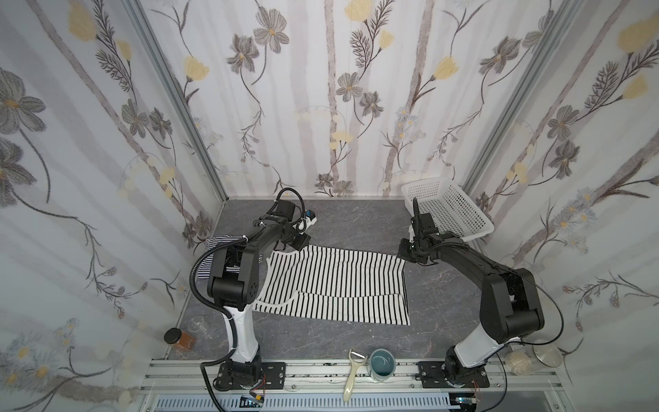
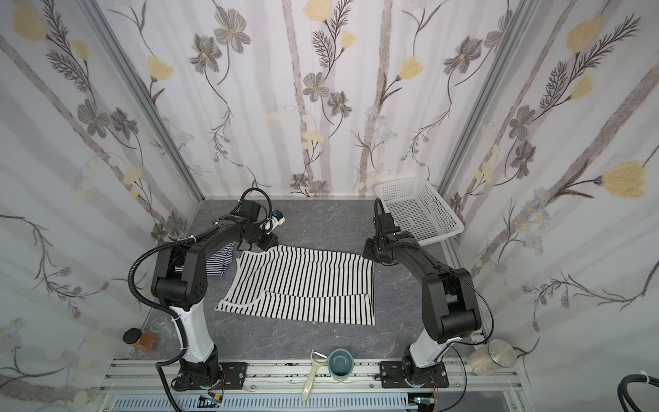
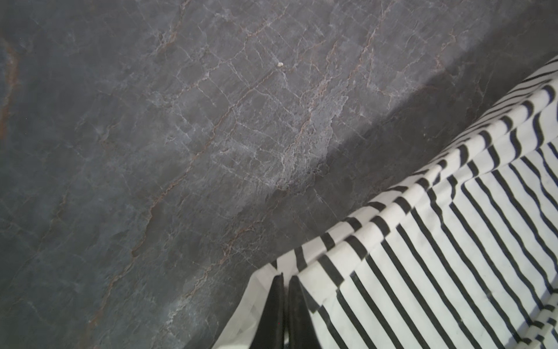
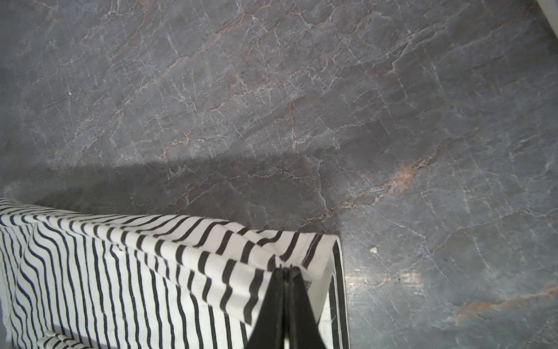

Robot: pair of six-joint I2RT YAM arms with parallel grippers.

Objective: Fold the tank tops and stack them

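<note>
A finely striped navy top (image 2: 221, 262) at nine o'clock on the bench (image 2: 396, 339) is mostly hidden behind the left arm (image 2: 189, 264) in both top views, so its shape cannot be told. Both arms' wrists cover their jaws there. In the left wrist view, the wide-striped top (image 3: 437, 256) and the closed jaws pinching it run off the picture's edge. The right wrist view crops them likewise. A white sliver (image 4: 551, 6) in its corner is too cut off to identify.
</note>
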